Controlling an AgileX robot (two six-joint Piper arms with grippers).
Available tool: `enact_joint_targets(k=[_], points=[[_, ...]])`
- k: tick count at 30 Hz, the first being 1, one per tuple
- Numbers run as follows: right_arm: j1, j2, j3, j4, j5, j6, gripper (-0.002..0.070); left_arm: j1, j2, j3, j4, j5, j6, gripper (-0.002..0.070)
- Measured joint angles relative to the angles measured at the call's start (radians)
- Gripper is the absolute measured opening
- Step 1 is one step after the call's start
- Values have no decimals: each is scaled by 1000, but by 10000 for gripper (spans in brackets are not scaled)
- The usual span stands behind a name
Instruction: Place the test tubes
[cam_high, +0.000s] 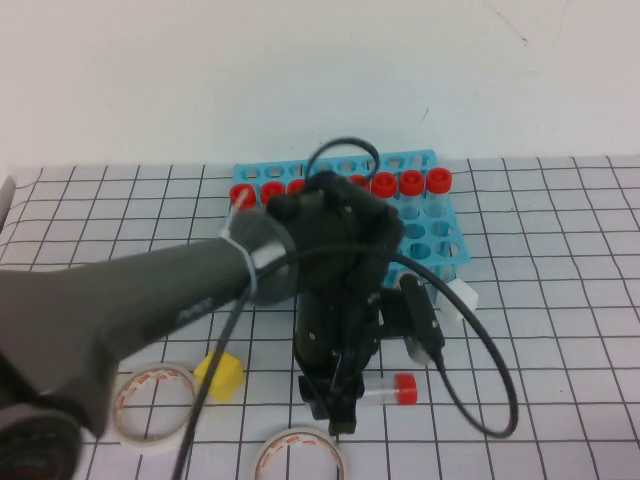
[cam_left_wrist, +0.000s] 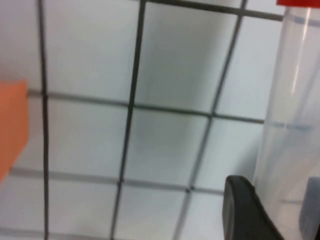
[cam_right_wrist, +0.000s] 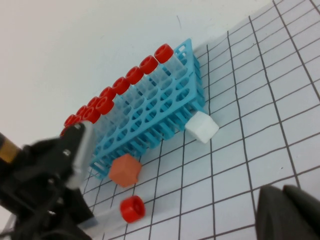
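At the left, near the front edge of the gridded bench (cam_high: 560, 330), lies a tape roll (cam_high: 150, 440). It carries reddish print too small to read. A second tape roll (cam_high: 300, 436) lies further along the same edge. A yellow cube (cam_high: 221, 377) sits between them, slightly farther back.

The left gripper (cam_high: 340, 410) points down at the bench just right of the cube, at the butt end of the test tube (cam_high: 388, 390). Whether it is spread or pinching the tube cannot be told.

The test tube is clear with a red screw cap. It lies on its side in front of the rack (cam_high: 440, 240), cap toward the right.

The blue rack sits close to the bench's far edge, by the pale wall. Its middle is lined with standing tubes (cam_high: 412, 183), all red-capped, and the nearer rows show open holes. A white cube (cam_high: 456, 298) touches its near right corner.

Right of the rack the grid lies bare and open.

The right gripper (cam_right_wrist: 287, 212) is outside the high view. It hangs above bare squares, well apart from the rack, its fingers pressed together.
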Motion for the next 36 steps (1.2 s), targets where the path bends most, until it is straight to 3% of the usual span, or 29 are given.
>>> enact_joint_targets(k=[5, 11, 15, 16, 20, 27, 31, 36], points=[[0, 0, 0, 14, 0, -19, -1, 40, -141, 39, -95, 4, -65, 211], [0, 0, 0, 27, 0, -23, -1, 155, -449, 321, -268, -130, -80, 211], [0, 0, 0, 42, 0, -25, -1, 184, -686, 550, -391, -344, -58, 211], [0, 0, 0, 71, 0, -50, -1, 184, -789, 646, -475, -482, -47, 211], [0, 0, 0, 232, 37, -220, -1, 184, -950, 793, -622, -736, -28, 211], [0, 0, 0, 597, 134, -599, -1, 184, -972, 842, -700, -787, -26, 211], [0, 0, -33, 637, 184, -687, -1, 184, -967, 842, -847, -843, 14, 211], [0, 0, -134, 656, 180, -780, -1, 184, -967, 842, -1097, -886, 212, 211]])
